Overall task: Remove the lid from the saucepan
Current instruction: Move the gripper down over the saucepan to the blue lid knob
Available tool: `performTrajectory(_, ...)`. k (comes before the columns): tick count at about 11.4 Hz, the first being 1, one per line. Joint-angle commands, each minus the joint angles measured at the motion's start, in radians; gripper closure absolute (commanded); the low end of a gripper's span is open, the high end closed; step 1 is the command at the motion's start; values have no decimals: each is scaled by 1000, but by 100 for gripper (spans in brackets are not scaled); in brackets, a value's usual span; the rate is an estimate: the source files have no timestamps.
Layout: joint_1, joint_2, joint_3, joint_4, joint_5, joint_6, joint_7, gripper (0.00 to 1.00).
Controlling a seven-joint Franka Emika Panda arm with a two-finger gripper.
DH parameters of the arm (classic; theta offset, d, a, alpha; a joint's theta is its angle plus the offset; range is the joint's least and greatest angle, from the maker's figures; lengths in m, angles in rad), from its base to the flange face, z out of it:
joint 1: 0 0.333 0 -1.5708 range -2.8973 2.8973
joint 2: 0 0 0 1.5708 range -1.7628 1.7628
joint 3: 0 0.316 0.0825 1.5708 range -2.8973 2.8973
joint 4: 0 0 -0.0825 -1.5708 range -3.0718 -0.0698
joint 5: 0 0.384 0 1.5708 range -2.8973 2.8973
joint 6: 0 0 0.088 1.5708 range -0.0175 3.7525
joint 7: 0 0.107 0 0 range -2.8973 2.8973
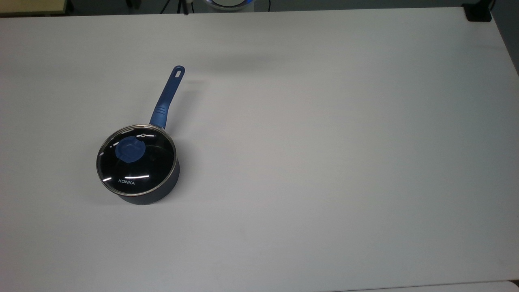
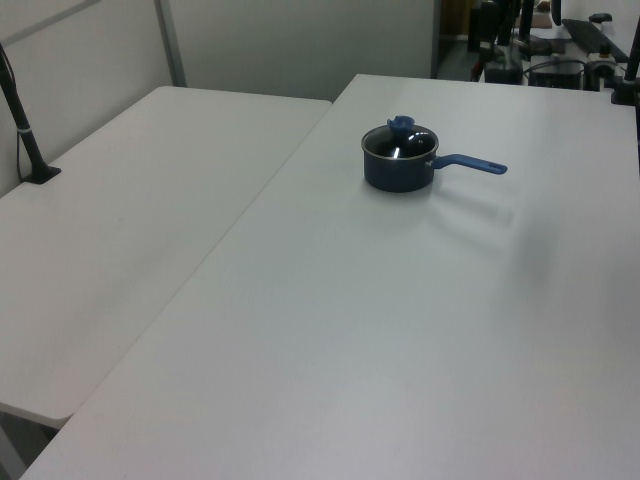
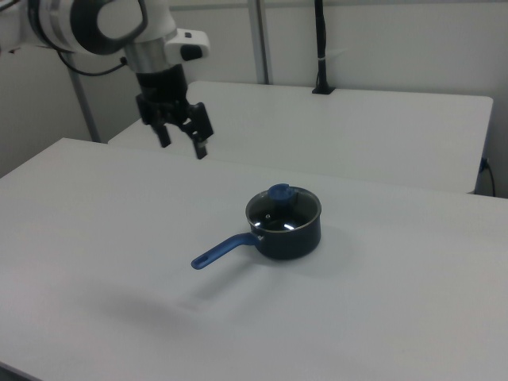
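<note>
The saucepan (image 1: 165, 189) stands on the white table (image 1: 324, 162) toward the top view's left, its long blue handle (image 1: 167, 97) pointing to the far edge. On it sits the glass lid (image 1: 140, 166), flat, with a blue knob (image 1: 130, 150). In the left view the saucepan (image 2: 396, 176) is far back with the lid (image 2: 402, 146) on top. The right view has the saucepan (image 3: 292, 236) and lid (image 3: 284, 211) at centre. My gripper (image 3: 184, 144) hangs open and holds nothing, high above the table, well off to the right view's left of the pan.
A second white table (image 2: 120, 240) adjoins on the left view's left, with a black pole (image 2: 22, 120) clamped to it. Dark equipment (image 2: 520, 40) stands beyond the far edge. A black clamp (image 1: 477, 13) sits at the top view's upper right corner.
</note>
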Motion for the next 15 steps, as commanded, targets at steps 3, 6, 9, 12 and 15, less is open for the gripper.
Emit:
performTrajectory(3, -62, 210, -3, 9, 1, 420, 153, 0)
performTrajectory(6, -63, 342, -3, 11, -17, 599, 286, 0)
performTrajectory(9, -62, 417, -3, 11, -64, 691, 404, 0)
performTrajectory(12, -63, 446, -3, 12, -115, 693, 412, 0)
performTrajectory(15, -65, 470, -3, 21, -120, 722, 453, 0)
